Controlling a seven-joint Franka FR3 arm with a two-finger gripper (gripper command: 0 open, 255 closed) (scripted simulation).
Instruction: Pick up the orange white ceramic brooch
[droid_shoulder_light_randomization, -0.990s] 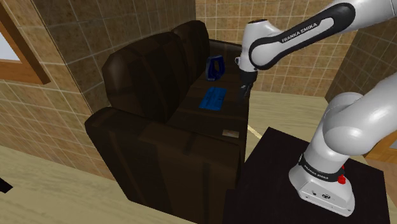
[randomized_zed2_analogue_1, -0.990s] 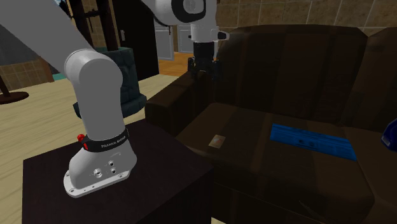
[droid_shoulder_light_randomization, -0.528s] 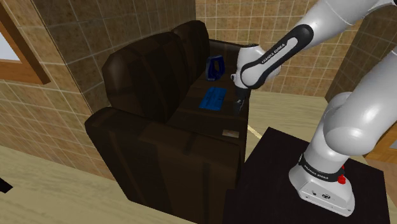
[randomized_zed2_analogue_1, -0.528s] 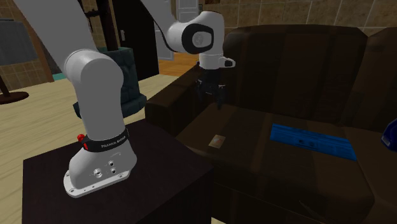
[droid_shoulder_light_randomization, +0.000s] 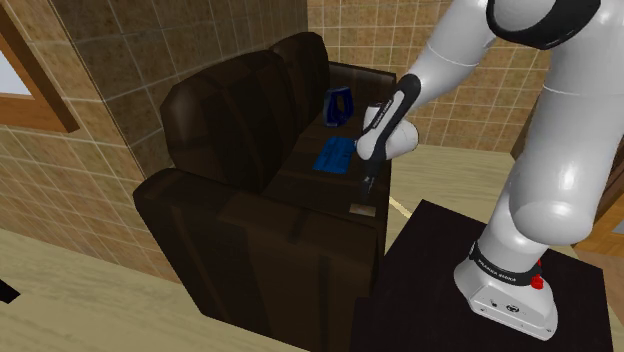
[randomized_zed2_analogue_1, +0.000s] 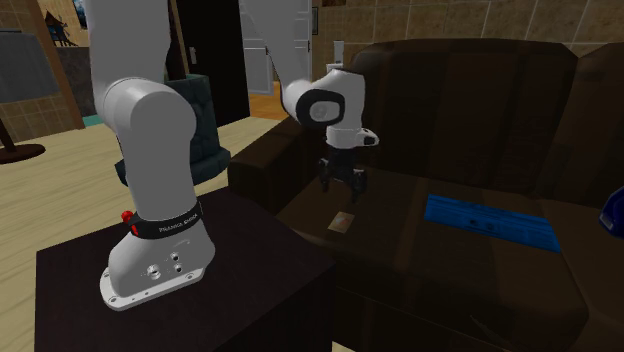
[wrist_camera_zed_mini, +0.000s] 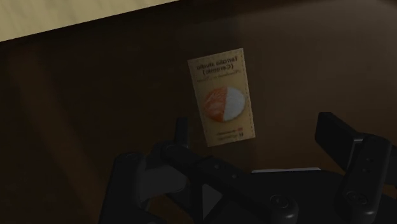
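The brooch (wrist_camera_zed_mini: 222, 102) is a round orange and white disc on a small tan card with print. It lies flat on the dark brown sofa (droid_shoulder_light_randomization: 250, 120) seat near the seat's front edge (droid_shoulder_light_randomization: 361, 210) (randomized_zed2_analogue_1: 342, 221). My black gripper (wrist_camera_zed_mini: 254, 137) hangs just above it, pointing down, fingers (wrist_camera_zed_mini: 181, 130) apart and holding nothing. In the wrist view the card lies just beyond the fingertips, closer to one finger than the other. From the shoulder view the gripper (droid_shoulder_light_randomization: 365, 189) hovers right over the card, and the second exterior view puts the gripper (randomized_zed2_analogue_1: 341, 188) a short way above it.
A flat blue sheet (droid_shoulder_light_randomization: 335, 156) (randomized_zed2_analogue_1: 490, 222) lies further along the seat. A blue object (droid_shoulder_light_randomization: 339, 105) stands at the sofa's far end. The black stand (droid_shoulder_light_randomization: 470, 300) sits beside the sofa's front. Tan floor (wrist_camera_zed_mini: 76, 16) shows past the seat edge.
The arm has swung down and toward the seat's front edge, bringing the gripper from high beside the sofa to just above the brooch card. The card has not moved.
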